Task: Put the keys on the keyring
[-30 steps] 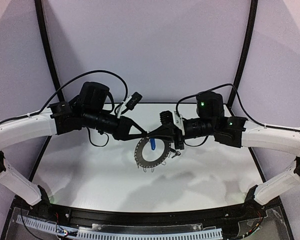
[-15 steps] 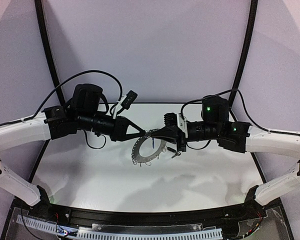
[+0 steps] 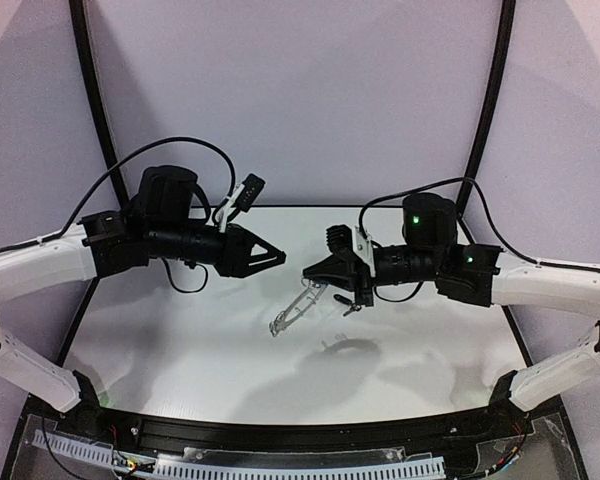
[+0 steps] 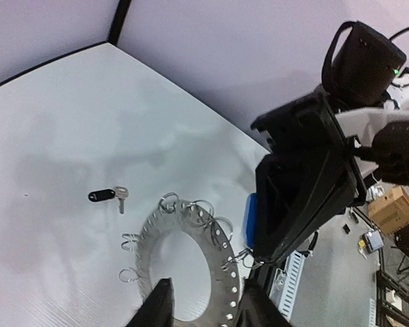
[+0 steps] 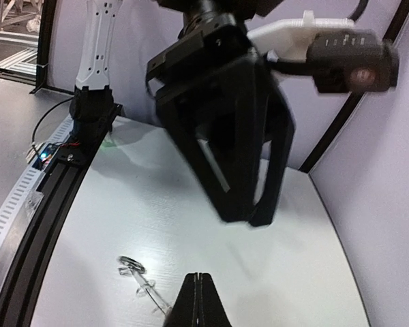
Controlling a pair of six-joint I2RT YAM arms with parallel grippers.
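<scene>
While held above the table (image 3: 160, 340) and steeply tilted, pinched at just one spot of rim by the closed fingers of the right gripper (image 3: 316, 279), could easily pivot or slide free: a narrow bite on the keyring (image 3: 294, 306), with most of the disc hanging out beyond the grip. Would only take a sideways nudge. Likely source of that nudge: the left gripper (image 3: 278, 258), just beside the keyring's upper edge, jaws apart in its own wrist view and holding nothing. Risks clipping the disc or the opposing fingers on any careless approach.

Cannot tell about the blue key (image 4: 251, 216): tucked against the keyring right at the gripped edge, either threaded on one of the wire loops (image 4: 169, 201) or merely trapped beside the fingers. If merely trapped, would drop on the slightest loosening.

Leaves the black key (image 4: 104, 196) as the harder half, by this reading: flat on the table, below and apart from the keyring. Awkward to lift, lying so low; prone to skating away under closing fingertips. Then the threading: thin wire loops around the keyring's rim, easy to bend, snag or miss with a disc free to wobble.
</scene>
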